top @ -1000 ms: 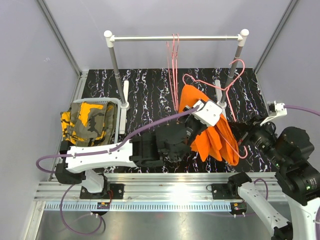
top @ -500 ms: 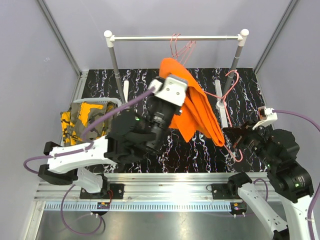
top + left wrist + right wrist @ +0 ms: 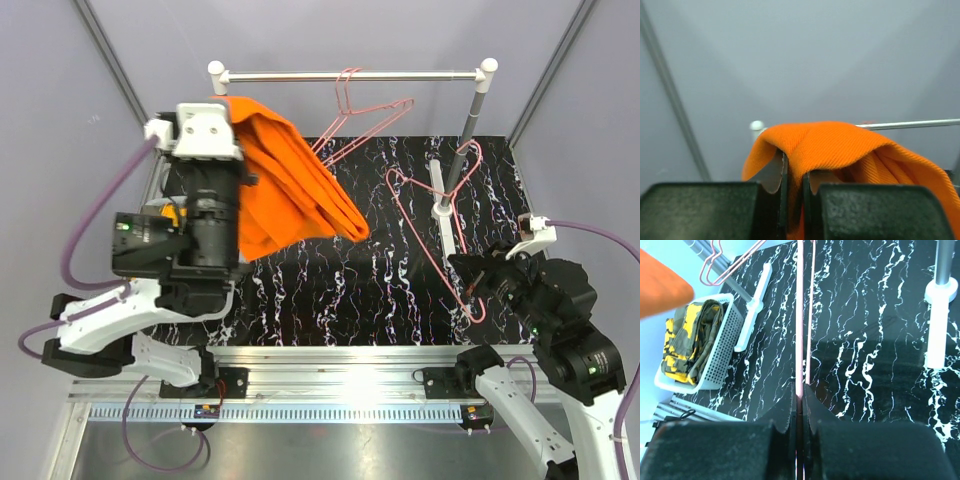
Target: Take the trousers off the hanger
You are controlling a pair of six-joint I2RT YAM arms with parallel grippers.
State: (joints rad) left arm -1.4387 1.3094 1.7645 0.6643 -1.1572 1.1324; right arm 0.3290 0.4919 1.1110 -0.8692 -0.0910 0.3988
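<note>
The left fingers [image 3: 772, 177] are clamped together on a fold of the orange trousers [image 3: 290, 185], which are held high above the left side of the black marbled worktop [image 3: 380, 280], close to the left post of the metal rail [image 3: 420, 75]. The cloth is draped from the fingers and hangs toward the right, apart from the thin pink wire hanger [image 3: 799, 315]. That hanger is pinched between the closed right fingers [image 3: 785, 435] and is seen bare, over the right side of the worktop. Further pink hangers [image 3: 350, 95] are hung on the rail. A camouflage garment [image 3: 687, 345] is seen in a white perforated basket [image 3: 722, 340] at the left.
</note>
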